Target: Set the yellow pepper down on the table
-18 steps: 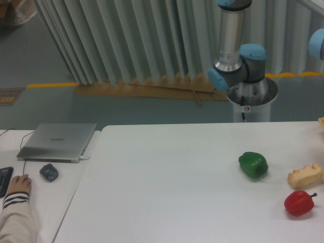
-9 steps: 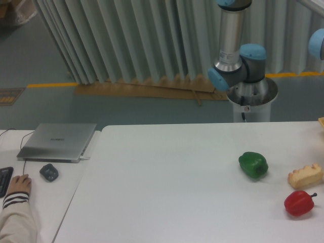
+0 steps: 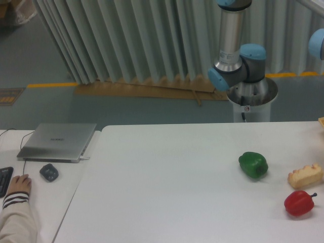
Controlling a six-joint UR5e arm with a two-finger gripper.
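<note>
From my seat I can see only the arm's base and lower joints, standing behind the far edge of the worktop in the upper right of the frame. The arm runs up and out of the top edge, so the pincer is out of shot and I cannot say whether it is released or clenched on anything.

The yellow pepper is nowhere in this view. My guess is that it sits off frame, perhaps with the pincer, but nothing here confirms that.

What lies on the white worktop is bunched at the right of the frame: a green pepper, a red pepper near the lower right corner, and a pale bread-like piece between them at the right edge. They lie apart from one another. I read the broad bare stretch in the middle and left of the top as the likely landing ground.

The surface is matte, smooth and plain. On a second desk at the left of the frame are a closed laptop, a mouse and somebody's hand. Behind, a pleated grey curtain hangs over a grey-green floor with a yellow line.
</note>
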